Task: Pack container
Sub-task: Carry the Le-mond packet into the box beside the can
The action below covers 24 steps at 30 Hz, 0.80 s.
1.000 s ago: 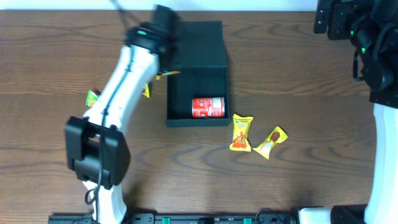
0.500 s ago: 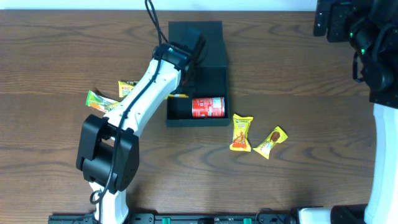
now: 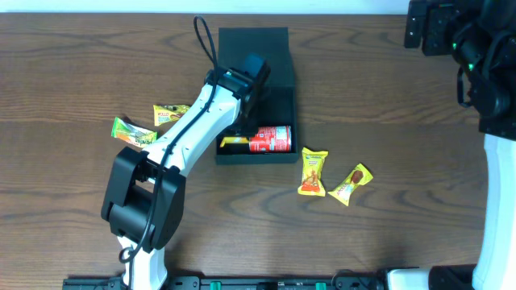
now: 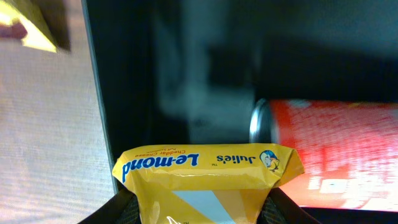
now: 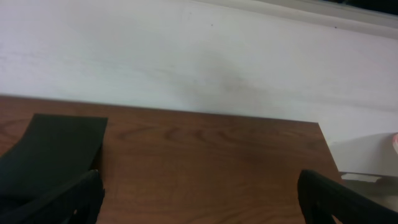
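The container (image 3: 256,159) is a black square box, its flap lid (image 3: 252,48) lying open behind it. A red can (image 3: 272,138) lies on its side along the front wall. My left gripper (image 3: 239,133) reaches into the box and is shut on a yellow Julie's Le-mond packet (image 4: 205,180). The packet hangs just left of the can (image 4: 329,155), above the dark floor (image 4: 186,74). In the overhead view only its yellow edge (image 3: 232,142) shows under the arm. My right gripper (image 5: 199,205) hovers high at the far right, open with nothing between its fingers.
Two orange-yellow snack packets (image 3: 312,171) (image 3: 351,184) lie on the wooden table right of the box. A green packet (image 3: 133,131) and a yellow one (image 3: 172,114) lie to its left. The right arm (image 3: 476,56) stands at the table's far right corner.
My left arm has swung from the box's rear left corner over the box and down toward the front left, carrying the yellow packet next to the can. The right arm is still.
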Available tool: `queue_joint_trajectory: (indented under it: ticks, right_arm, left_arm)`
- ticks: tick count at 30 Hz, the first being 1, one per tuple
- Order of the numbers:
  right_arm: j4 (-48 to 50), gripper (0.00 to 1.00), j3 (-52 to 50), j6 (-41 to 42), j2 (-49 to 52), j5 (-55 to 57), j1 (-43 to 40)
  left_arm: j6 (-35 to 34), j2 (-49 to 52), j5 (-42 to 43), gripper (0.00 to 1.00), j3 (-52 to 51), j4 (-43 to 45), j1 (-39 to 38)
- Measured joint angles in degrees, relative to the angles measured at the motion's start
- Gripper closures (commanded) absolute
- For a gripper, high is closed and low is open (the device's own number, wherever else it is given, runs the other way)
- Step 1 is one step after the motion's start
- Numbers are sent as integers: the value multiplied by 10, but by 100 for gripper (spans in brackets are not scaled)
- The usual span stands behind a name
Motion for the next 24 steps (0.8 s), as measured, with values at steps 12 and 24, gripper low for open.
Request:
queue_joint_trajectory:
  ticks: [12,24]
  right_arm:
    - [0,1,0,0,0,0,0]
    - [0,1,0,0,0,0,0]
  left_arm:
    - [-9,0,0,86,-11,1,0]
    - [23,0,14,84,-32,2,0]
